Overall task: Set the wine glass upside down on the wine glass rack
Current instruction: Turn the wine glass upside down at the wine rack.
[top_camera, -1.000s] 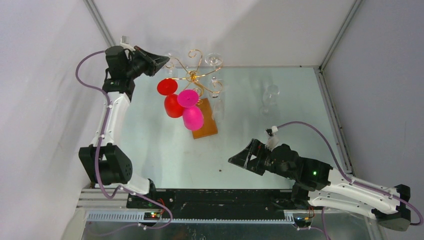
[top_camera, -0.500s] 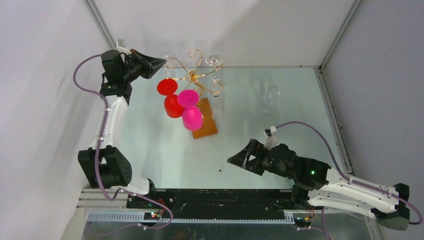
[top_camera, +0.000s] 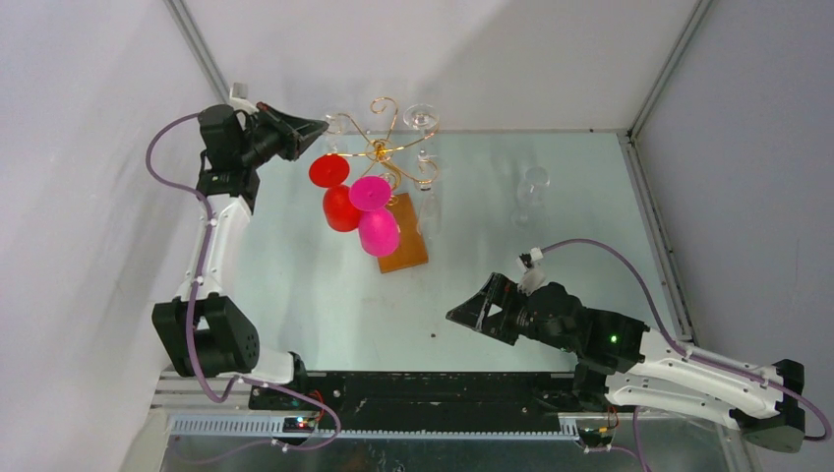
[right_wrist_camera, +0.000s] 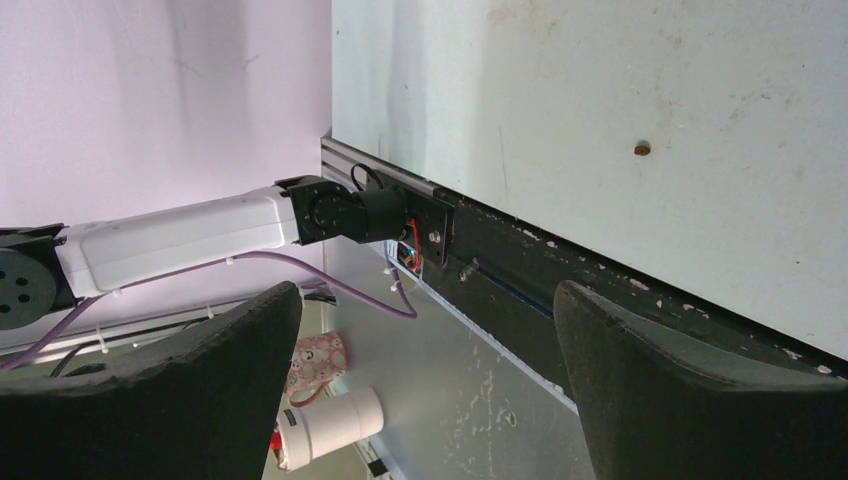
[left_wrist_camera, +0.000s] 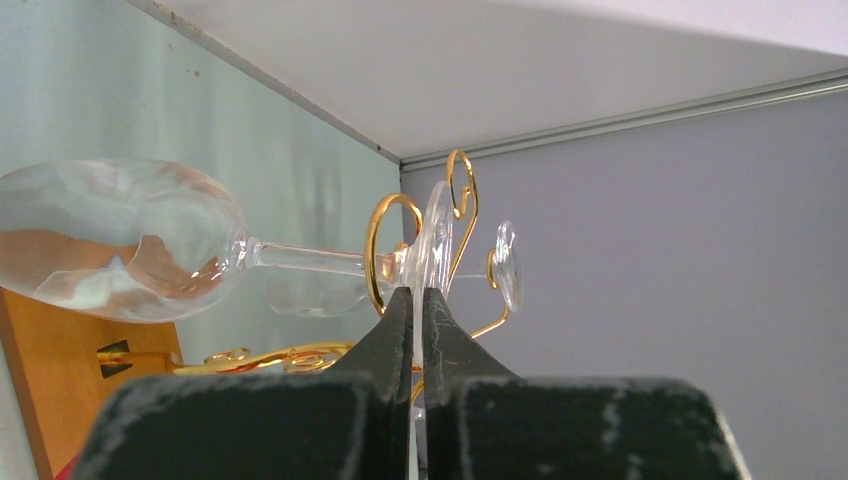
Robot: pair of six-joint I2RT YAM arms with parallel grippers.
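**Left gripper (left_wrist_camera: 418, 296) clamped on the clear wine glass (left_wrist_camera: 120, 240) at the rack**

The fingers (left_wrist_camera: 390, 325) are pinched shut on the edge of the glass's round foot. Its stem and bowl reach off to one side of the fingertips. A curl of the gold wine glass rack (top_camera: 380, 147) crosses the stem just past the fingertips. A red glass (top_camera: 340, 207) and a pink glass (top_camera: 379, 231) hang beyond, over the rack's wooden base (top_camera: 409, 252). The right gripper (right_wrist_camera: 428, 292) is spread wide with nothing in it, well apart from the rack and low over the table (top_camera: 315, 285).

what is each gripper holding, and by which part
The left gripper pinches the clear wine glass by the edge of its round foot; the open right gripper holds nothing.
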